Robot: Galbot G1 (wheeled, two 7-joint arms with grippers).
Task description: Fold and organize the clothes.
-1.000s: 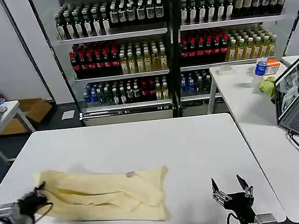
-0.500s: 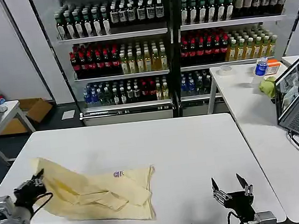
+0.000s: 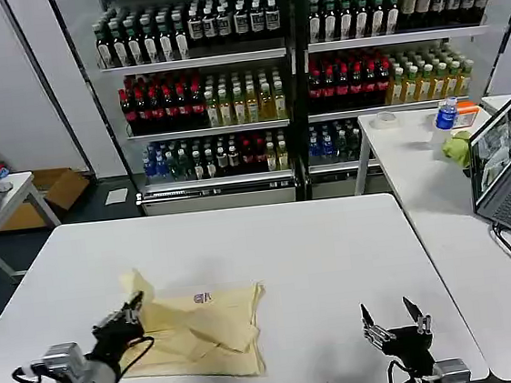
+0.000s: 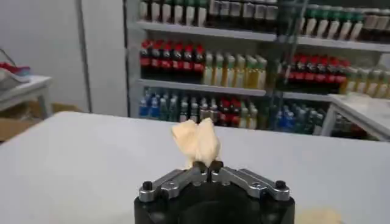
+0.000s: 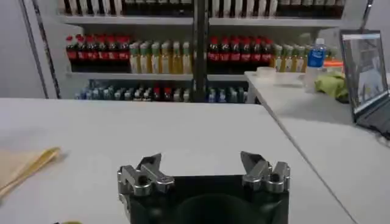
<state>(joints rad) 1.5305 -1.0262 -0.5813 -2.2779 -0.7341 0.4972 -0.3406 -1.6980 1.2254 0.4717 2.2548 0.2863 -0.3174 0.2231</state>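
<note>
- The left gripper (image 3: 132, 307) was raised above the near left of the white table (image 3: 334, 238), its fingers pinched together on a bunched edge of the cream garment (image 3: 201, 330); in the left wrist view that tuft of fabric (image 4: 196, 141) stood up from between the closed fingertips.
- The right gripper (image 3: 395, 319) hovered near the table's front edge, well apart from the cloth, with its fingers spread and nothing between them; the right wrist view showed the same gap, and a strip of the garment (image 5: 24, 163) lying off to one side.
- Just beyond the left gripper, the garment lay on the near-left part of the table as a compact, roughly rectangular bundle. The held edge was lifted over the rest, and several overlapping layers were visible.
- A small printed neck label (image 3: 199, 298) faced up near the bundle's far edge.
- Judged from this, the folding was under way but not finished. One side appeared to be carried across, yet the layers were uneven and wrinkled, and the held edge had not been laid down. Setting it flat, squaring the bundle and probably another fold seemed left to do.
- Farther back, the table's surface was bare, and shelves of bottles (image 3: 227, 94) lined the wall behind it.
- A laptop (image 3: 505, 174) stood on a neighbouring table to the right.
</note>
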